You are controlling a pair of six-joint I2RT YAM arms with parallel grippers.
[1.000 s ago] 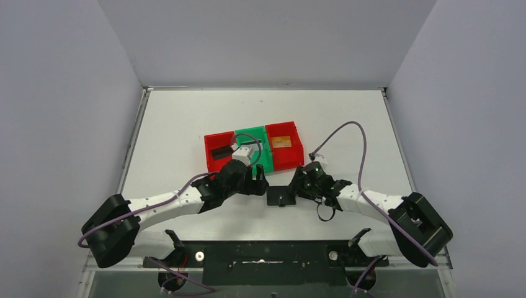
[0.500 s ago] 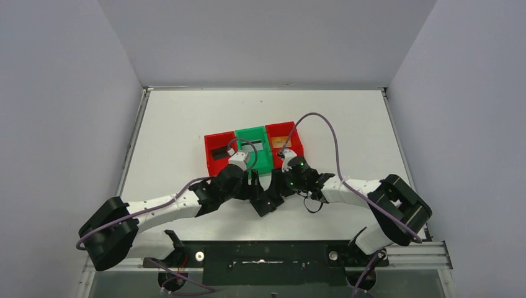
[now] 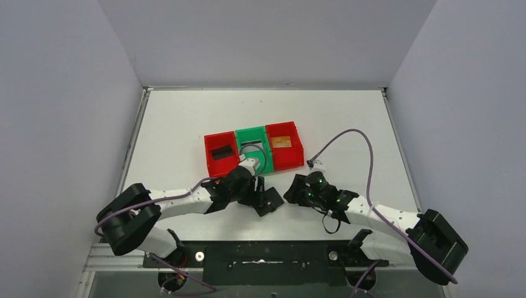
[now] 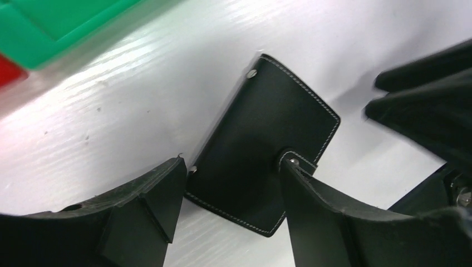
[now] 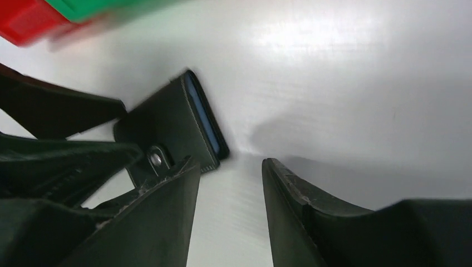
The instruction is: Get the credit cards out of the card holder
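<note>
A black card (image 3: 221, 152) lies in the left red bin (image 3: 218, 168), an orange-gold card (image 3: 281, 142) in the right red bin (image 3: 299, 153) — the emptying looks well along. Near the near edge of the table (image 3: 186, 118), mid-width, the left gripper (image 4: 232, 162) is over the closed card holder (image 4: 261, 133), jaws wide and one finger above its face, with no grip yet; the right gripper (image 5: 231, 164) beside it gapes moderately, empty. Next, one must pin it while the other lifts the flap — no readable writing.

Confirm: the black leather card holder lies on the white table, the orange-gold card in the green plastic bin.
Wrong bin: the top view shows the orange-gold card in the right-hand red plastic bin. The black card holder is on the white table.
</note>
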